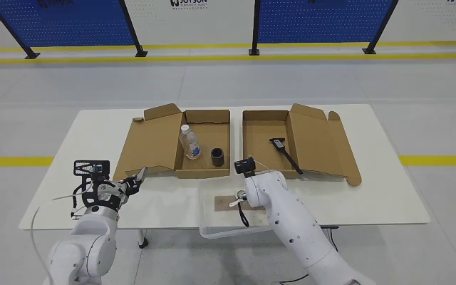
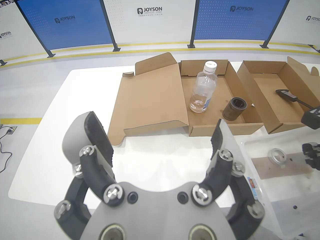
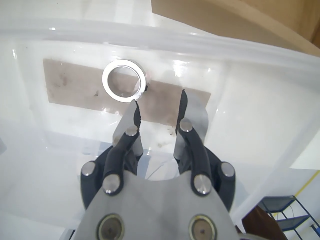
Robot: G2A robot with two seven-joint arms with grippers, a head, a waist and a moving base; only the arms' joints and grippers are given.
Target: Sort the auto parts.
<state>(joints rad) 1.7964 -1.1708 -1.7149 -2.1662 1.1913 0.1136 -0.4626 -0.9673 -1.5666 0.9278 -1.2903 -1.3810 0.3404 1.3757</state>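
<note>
Next to sort, by the look of it: a metal ring (image 3: 106,81), flat on the brown patch on the floor of the clear plastic bin (image 3: 175,41), lower centre of the top view. Looks machined, so probably rigid, fairly light, smooth and likely slippery on the rim, and not fragile. Hard to pinch from the sides while flat on the floor. Better to take across the wall, one finger in the bore and one outside, or else across the outer rim with a firm squeeze.

Right pincer (image 3: 159,97) down inside the bin just beside the ring, released, nothing between its fingers. One fingertip close by the ring's edge; cannot tell whether touching. Left pincer (image 2: 155,118) spread wide and empty above the bare tabletop (image 1: 178,203), lower left of the top view.

Count:
- One ring in the bin.
- One dark cylindrical bushing (image 2: 235,108) and one clear plastic bottle (image 2: 202,88), near each other in the left cardboard box (image 2: 225,128), upper middle of the top view.
- One black-handled tool (image 2: 287,94) alone in the right cardboard box (image 2: 267,86), right of centre there.
- Two boxes in all, side by side with lids folded open, and one bin in front of them.
</note>
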